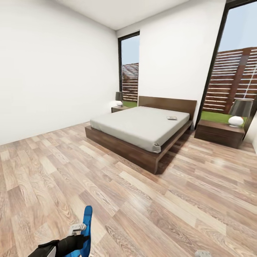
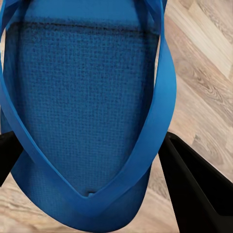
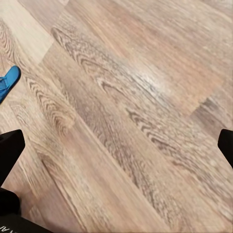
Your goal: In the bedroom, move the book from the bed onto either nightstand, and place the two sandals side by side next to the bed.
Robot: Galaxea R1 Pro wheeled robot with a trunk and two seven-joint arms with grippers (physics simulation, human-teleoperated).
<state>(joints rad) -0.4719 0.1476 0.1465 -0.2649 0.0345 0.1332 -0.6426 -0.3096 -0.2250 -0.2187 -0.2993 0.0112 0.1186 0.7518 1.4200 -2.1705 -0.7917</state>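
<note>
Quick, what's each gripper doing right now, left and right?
Left gripper: shut on a sandal.
Right gripper: open, holding nothing, over bare floor.

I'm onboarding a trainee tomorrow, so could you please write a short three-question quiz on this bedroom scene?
1. True or false: the book lies on the bed.
2. Multiple choice: what sits between the left gripper fingers? A) the book B) a blue sandal C) a lamp.
3. Short answer: what stands on the nightstand at the right of the bed?

Key:
1. True; it rests on the grey mattress near the headboard.
2. B; the left wrist view shows the sandal between the dark fingers, above the wood floor.
3. A lamp with a round white base and grey shade.
</note>
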